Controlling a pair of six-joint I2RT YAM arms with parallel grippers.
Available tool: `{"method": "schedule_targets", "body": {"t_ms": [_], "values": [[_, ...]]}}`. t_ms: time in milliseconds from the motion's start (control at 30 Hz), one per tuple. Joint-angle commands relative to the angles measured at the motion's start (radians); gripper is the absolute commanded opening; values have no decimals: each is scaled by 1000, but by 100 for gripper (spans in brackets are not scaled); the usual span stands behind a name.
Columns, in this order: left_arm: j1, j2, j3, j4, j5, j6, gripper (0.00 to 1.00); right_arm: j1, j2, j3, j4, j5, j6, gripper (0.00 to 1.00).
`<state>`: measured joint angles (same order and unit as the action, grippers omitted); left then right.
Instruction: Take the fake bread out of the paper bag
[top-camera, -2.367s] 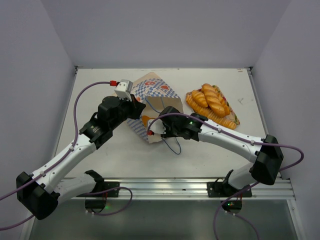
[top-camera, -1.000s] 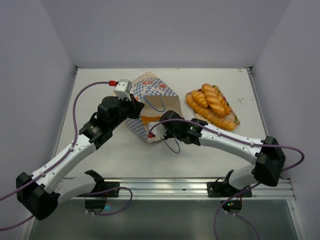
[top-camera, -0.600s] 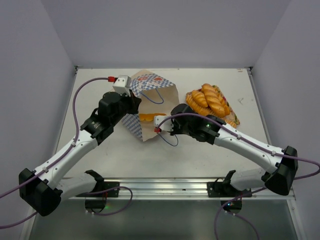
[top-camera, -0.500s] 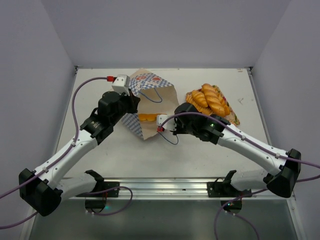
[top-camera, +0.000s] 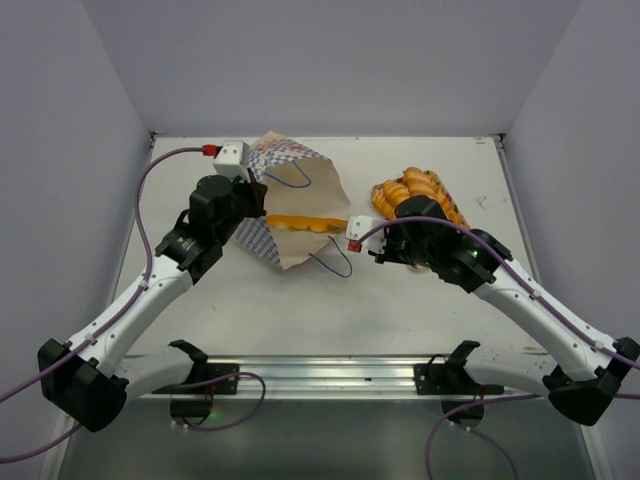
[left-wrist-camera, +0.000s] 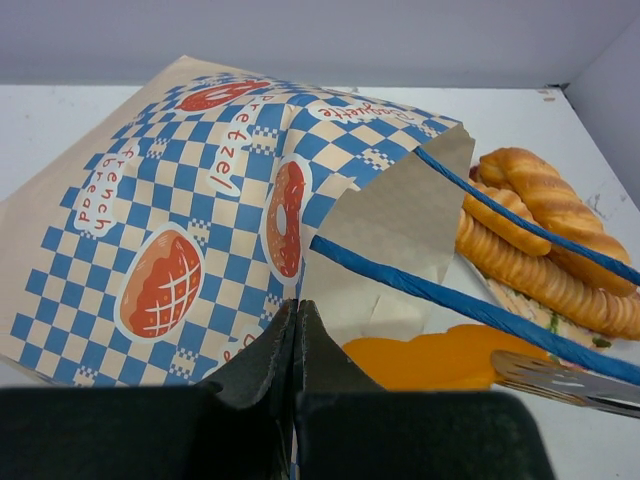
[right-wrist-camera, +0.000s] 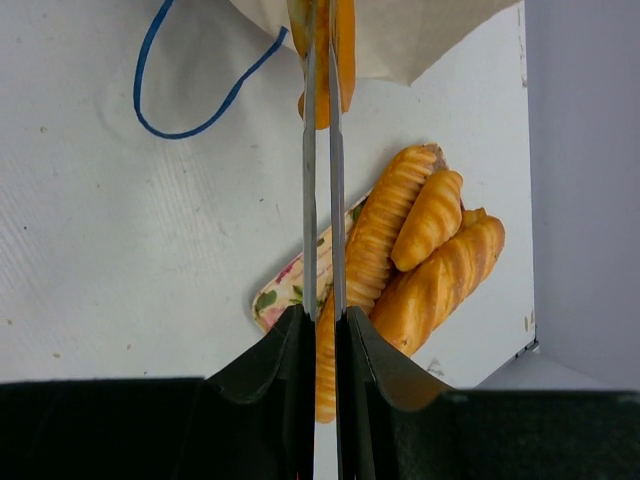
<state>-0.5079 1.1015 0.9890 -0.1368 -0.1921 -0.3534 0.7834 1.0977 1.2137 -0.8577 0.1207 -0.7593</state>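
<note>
Pale walls enclose a white table (top-camera: 400, 320). At its middle, the left gripper (left-wrist-camera: 297, 318) has its jaws pressed together on the rim of the paper bag (left-wrist-camera: 180, 190). It pinches the paper just beside the mouth, which gapes toward the right.

The right gripper (right-wrist-camera: 320, 30) meets it there. Its thin fingers (right-wrist-camera: 309, 150) are squeezed onto a glossy orange piece of fake bread (right-wrist-camera: 345, 45). That piece lies in the bag's mouth, with one end poking past the paper edge.

A blue cord handle (right-wrist-camera: 190, 115) loops loosely on the table beside the bag. Farther right, a pink floral tray (right-wrist-camera: 280, 292) carries several ridged golden loaves (right-wrist-camera: 440, 275), piled touching one another.
</note>
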Motion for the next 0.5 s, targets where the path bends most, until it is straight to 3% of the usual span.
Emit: {"method": "schedule_targets", "body": {"t_ms": [0,467], "values": [[26,1,56,16,-46,30,0,-18,-80,35,-26,-49,-1,0],[108,32,135,-38,-44,53,0,-214,-283,17,-124,-110,-9,0]]}}
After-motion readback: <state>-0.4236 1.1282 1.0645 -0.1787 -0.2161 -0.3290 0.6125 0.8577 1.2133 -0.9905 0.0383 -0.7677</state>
